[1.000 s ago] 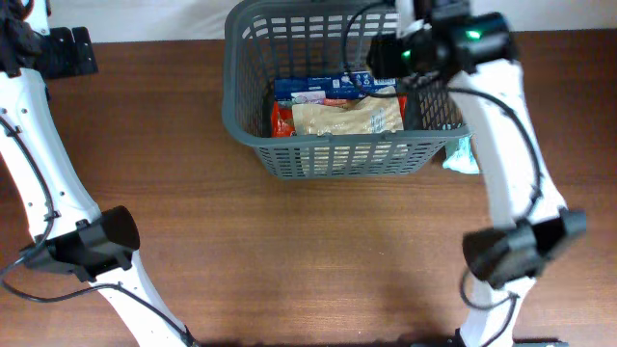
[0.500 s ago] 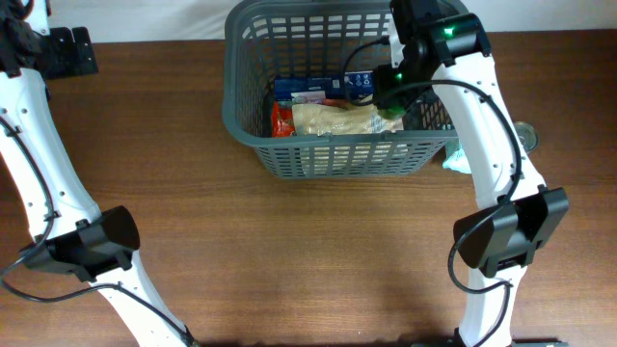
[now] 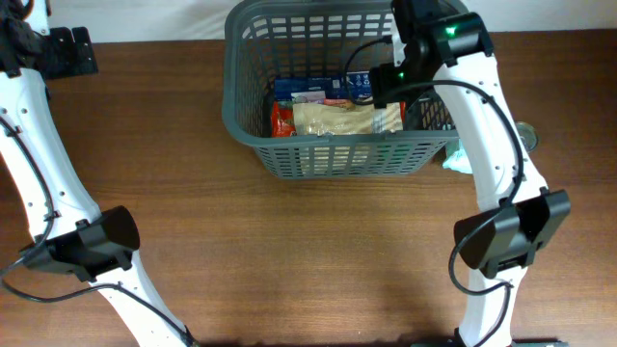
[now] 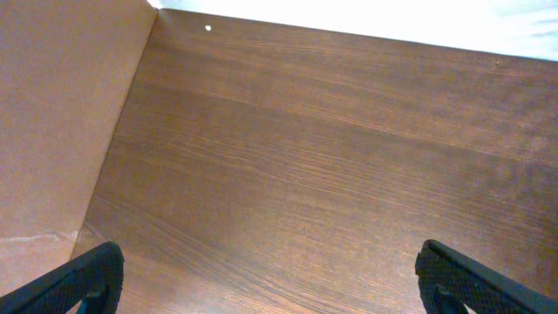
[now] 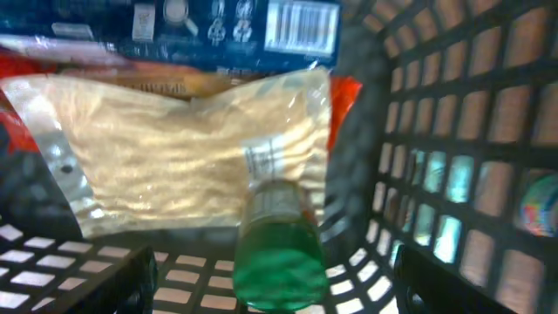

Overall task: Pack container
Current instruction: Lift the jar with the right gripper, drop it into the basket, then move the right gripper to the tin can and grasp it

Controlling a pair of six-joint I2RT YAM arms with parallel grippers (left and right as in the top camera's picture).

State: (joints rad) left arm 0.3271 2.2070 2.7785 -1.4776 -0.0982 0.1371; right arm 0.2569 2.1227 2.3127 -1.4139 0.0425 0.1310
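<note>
The dark grey basket [image 3: 241, 123] stands at the back middle of the table. Inside lie a blue box [image 3: 316, 89], a red packet [image 3: 280, 118] and a clear bag of pale noodles [image 3: 337, 118]. My right gripper [image 3: 388, 94] reaches down into the basket's right end. In the right wrist view its fingers [image 5: 275, 283] are spread wide, and a green bottle [image 5: 275, 249] lies between them on the basket floor [image 5: 52, 275], touching neither finger, its cap against the noodle bag [image 5: 174, 157]. My left gripper [image 4: 270, 275] is open and empty over bare wood at the far left.
A teal packet [image 3: 464, 154] lies on the table just outside the basket's right front corner. A small round object [image 3: 526, 135] sits further right. The basket's lattice wall [image 5: 453, 131] is close on the right of my right gripper.
My right gripper has moved from above the rim and down into the basket's right end. The green bottle is now lower, on the basket floor. The left arm has not moved.
</note>
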